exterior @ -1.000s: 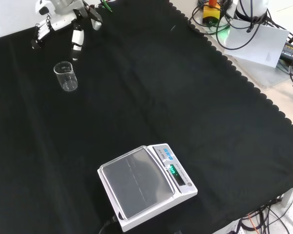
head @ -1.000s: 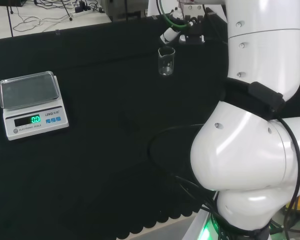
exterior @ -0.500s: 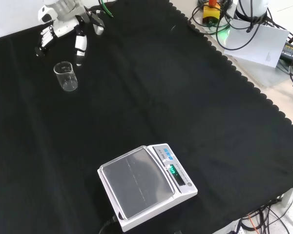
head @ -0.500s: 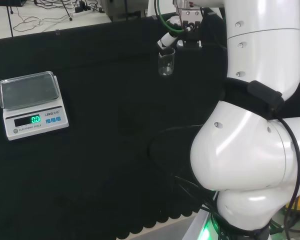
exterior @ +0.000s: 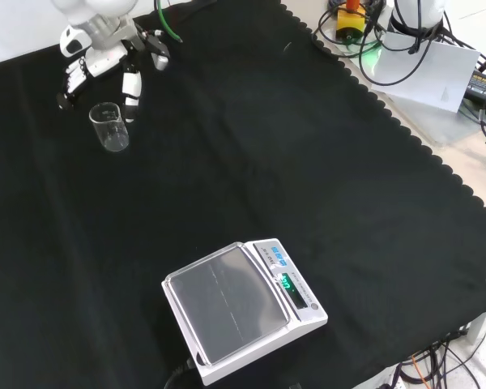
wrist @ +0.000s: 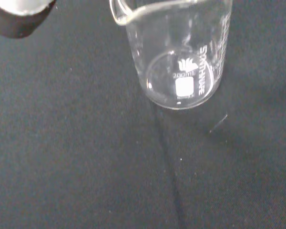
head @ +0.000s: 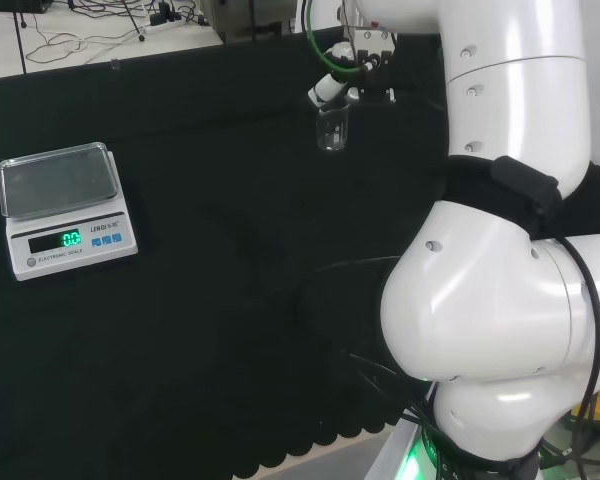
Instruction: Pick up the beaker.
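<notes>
The step in hand is the approach. The robot hand (exterior: 105, 57) hovers just above the glass beaker (exterior: 110, 127), its fingers (exterior: 130, 84) spread and straight, holding nothing. The beaker stands upright on the black surface (exterior: 267, 146), well apart from the digital scale (exterior: 243, 308). Next, the fingers must come down around its wall and close. The wrist view shows the beaker's spout (wrist: 120, 12) and that it seems empty.

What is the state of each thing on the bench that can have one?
beaker: upright on the black cloth, empty, not gripped.
hand: open, fingers reaching down on either side of the beaker's rim.
scale: switched on, green display lit, pan bare.
</notes>
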Action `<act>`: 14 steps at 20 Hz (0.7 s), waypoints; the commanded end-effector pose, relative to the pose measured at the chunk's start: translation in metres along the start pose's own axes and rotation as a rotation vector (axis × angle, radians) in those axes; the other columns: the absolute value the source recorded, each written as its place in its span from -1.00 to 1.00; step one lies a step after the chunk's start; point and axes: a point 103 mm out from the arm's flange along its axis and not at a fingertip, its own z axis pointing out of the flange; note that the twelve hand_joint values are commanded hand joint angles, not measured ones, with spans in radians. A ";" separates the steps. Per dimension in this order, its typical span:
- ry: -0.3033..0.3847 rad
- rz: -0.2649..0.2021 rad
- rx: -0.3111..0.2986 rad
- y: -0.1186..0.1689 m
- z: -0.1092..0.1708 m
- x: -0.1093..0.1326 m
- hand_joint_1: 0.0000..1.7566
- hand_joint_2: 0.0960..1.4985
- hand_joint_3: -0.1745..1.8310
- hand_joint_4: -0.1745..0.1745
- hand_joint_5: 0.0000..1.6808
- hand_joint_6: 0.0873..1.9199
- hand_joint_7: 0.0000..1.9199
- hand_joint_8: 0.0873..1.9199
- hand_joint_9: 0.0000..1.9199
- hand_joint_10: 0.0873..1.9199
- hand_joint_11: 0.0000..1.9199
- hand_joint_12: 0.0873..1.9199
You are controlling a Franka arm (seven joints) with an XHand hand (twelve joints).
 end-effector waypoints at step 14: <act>-0.001 0.025 0.069 0.011 0.040 -0.005 -0.34 -0.14 -0.60 0.34 -0.93 -1.00 -1.00 -0.36 -0.94 -0.16 -1.00 0.02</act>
